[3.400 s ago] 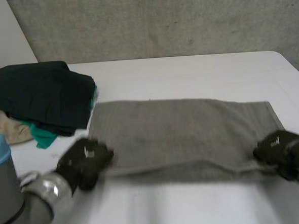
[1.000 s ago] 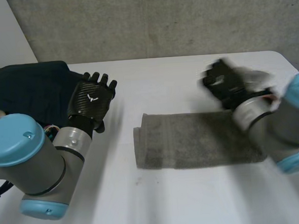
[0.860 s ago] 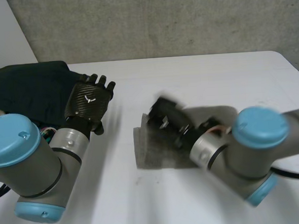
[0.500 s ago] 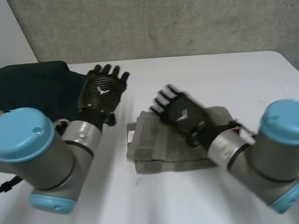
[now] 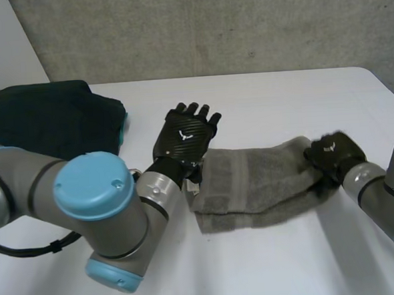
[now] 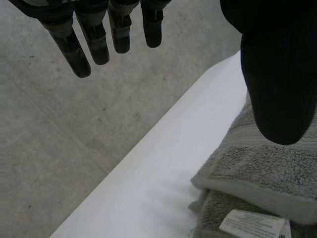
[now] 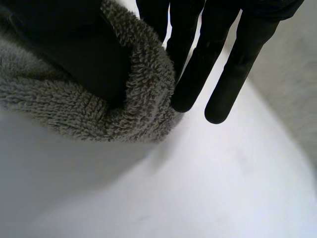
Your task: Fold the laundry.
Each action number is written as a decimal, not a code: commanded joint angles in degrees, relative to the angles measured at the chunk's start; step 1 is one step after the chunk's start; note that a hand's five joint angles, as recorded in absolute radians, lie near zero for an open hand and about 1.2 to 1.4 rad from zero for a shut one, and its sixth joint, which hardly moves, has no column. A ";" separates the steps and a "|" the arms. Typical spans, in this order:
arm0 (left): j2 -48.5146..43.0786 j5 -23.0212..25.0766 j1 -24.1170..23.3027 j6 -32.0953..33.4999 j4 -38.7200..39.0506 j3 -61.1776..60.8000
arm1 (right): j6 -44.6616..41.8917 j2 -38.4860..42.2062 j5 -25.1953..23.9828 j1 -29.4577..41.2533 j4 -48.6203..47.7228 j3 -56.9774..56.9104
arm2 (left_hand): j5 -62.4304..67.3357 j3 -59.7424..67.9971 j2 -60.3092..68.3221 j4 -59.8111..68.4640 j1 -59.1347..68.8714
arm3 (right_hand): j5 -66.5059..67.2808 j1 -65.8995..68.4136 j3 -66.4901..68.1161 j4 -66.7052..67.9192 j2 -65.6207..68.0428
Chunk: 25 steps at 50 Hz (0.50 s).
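Observation:
A grey towel lies folded in a long strip across the middle of the white table. My left hand hovers over its left end, open, fingers straight and spread. In the left wrist view the fingers are apart from the towel, whose white tag shows at the folded end. My right hand is at the towel's right end. In the right wrist view the towel's edge is pinched between the thumb and the straight fingers.
A pile of dark clothes lies at the table's back left, a teal piece peeking from its edge. A grey floor shows beyond the table. The table's front has free room.
My right hand moved from the towel's middle to its right end and closed on it, drawing the towel out rightward. My left hand moved right, to the towel's left end.

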 commanded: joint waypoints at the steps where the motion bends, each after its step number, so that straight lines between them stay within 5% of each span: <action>1: 6.46 -0.06 3.04 -0.33 -0.68 -5.81 | -3.04 -4.77 -2.94 13.23 -8.38 -0.43 | -1.17 -1.07 -0.73 -0.49 0.46 | 13.68 18.67 12.08 11.49 14.73; 5: 8.04 -0.14 4.27 -0.33 -0.59 -8.71 | -10.66 1.02 -10.22 22.71 -13.39 0.18 | -1.34 -1.24 -0.89 -0.65 0.29 | 13.68 18.67 12.08 11.49 14.73; 10: 8.05 -0.41 5.50 -0.33 -0.59 -9.95 | -15.26 4.20 -14.90 25.73 -13.22 0.45 | -1.17 -1.07 -0.73 -0.49 0.46 | 13.68 18.67 12.08 11.49 14.73; 14: 7.96 -0.41 7.43 -0.42 -0.59 -9.25 | -13.95 4.12 -14.03 25.47 -13.66 0.45 | -1.00 -0.91 -0.56 -0.32 0.63 | -56.32 -51.33 -57.92 -58.51 -55.27; 22: 7.34 -0.23 6.38 -2.87 -0.50 -4.06 | 22.67 -9.76 -13.06 15.89 -12.52 3.17 | -0.84 -0.74 -0.39 -0.15 0.80 | -56.32 -51.33 -57.92 -58.51 -55.27; 25: 6.82 0.03 4.45 -9.35 -0.68 -0.30 | 36.05 -11.52 -13.41 11.50 -7.08 1.94 | 0.51 0.60 0.95 1.19 2.14 | -56.32 -51.33 -57.92 -58.51 -55.27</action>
